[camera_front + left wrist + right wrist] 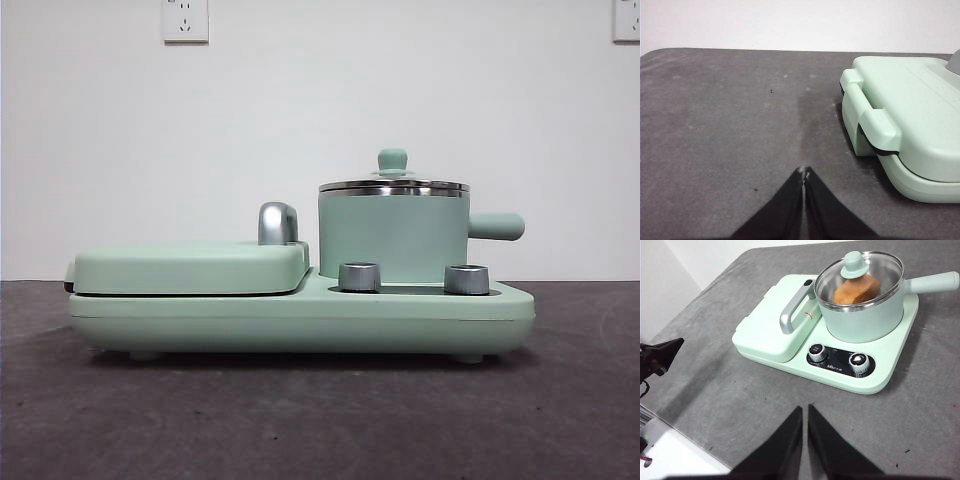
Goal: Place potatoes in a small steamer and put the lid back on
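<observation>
The left hand [804, 172] waits low over the bare desk [730, 125], its two jaws pressed together on nothing. At about two o'clock from it lies the flat green griddle cover [910, 115].

In the right wrist view, the small steamer [865, 315] stands at about one o'clock from the right hand [805, 410], whose jaws are closed and empty too. The potato [857, 290] sits inside the steamer, and the lid [860, 277] rests on the rim over it. So the job looks finished. The best thing now is likely to keep both hands back and bump nothing.

The steamer's side handle [497, 226] sticks out toward three o'clock in the front view, so an arm should steer around it. There is lots of open desk on both sides and in front.
</observation>
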